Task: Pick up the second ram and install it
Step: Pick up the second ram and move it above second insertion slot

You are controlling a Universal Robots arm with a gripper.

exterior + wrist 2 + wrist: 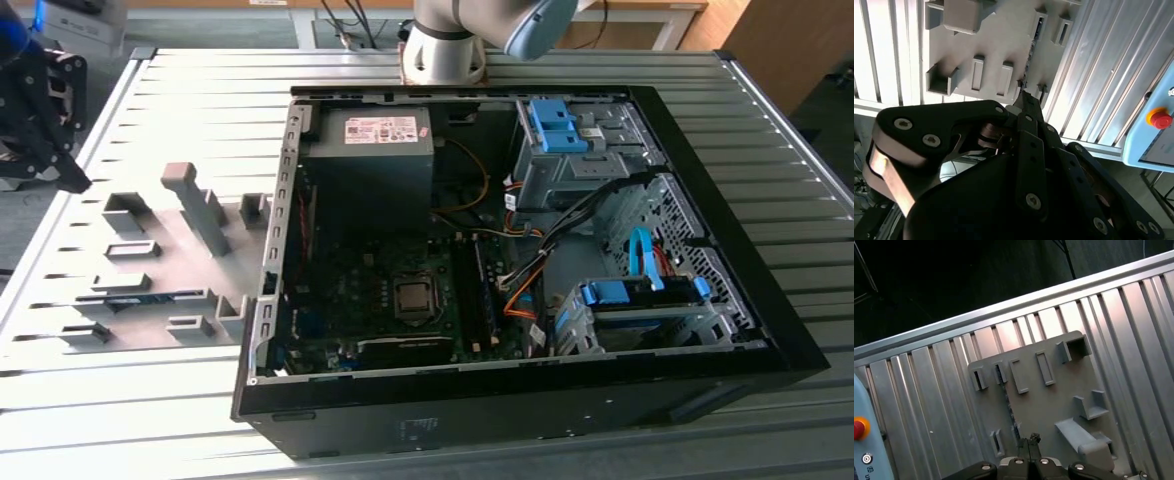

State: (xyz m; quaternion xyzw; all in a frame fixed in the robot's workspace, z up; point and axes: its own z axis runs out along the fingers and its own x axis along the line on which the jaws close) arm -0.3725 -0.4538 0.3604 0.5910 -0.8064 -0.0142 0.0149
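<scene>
Grey plastic lies under me: a fixture plate (1054, 405) with raised blocks and slots, flat on the ribbed metal table (919, 390). In both wrist views the second ram (1010, 410) (1030, 55) stands on edge in that plate, a thin dark strip held at each end between small slot blocks. In the exterior view the second ram (147, 297) shows as a blue-green sliver low in the plate, towards the near edge of the table.

My gripper (1024, 97) (1029, 440) hangs above the plate and clear of the ram. Its jaws are drawn together and hold nothing. In both wrist views their tips line up with one end of the strip. The exterior view puts my gripper (67, 175) at its far left, higher than the plate's tallest block.

At the exterior view's right of the plate, an open black computer case (747, 300) lies on its side with its motherboard (360, 290), power supply (374, 150) and blue drive brackets (554, 125) exposed. A red button (1160, 119) sits on a pale blue panel by the table's edge.
</scene>
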